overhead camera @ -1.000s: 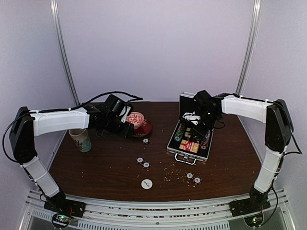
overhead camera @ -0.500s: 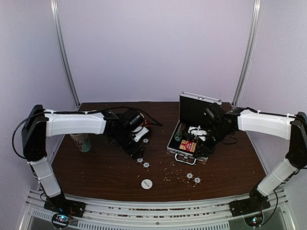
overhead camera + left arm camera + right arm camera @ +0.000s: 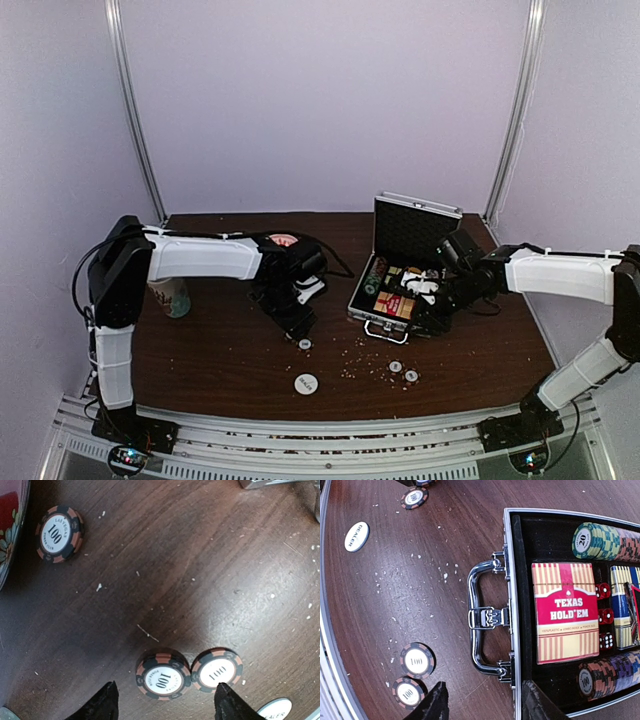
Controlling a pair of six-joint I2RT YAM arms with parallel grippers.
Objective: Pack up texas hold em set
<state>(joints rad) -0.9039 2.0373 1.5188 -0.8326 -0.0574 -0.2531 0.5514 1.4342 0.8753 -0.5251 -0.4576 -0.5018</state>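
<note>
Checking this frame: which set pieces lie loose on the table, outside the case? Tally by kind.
100 chips: 5
White dealer button: 1
Total: 6

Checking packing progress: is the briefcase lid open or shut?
Open: the lid of the briefcase stands upright, and the card box lies visible inside.

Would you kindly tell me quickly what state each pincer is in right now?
Left pincer: open, holding nothing.
Right pincer: open, holding nothing.
</note>
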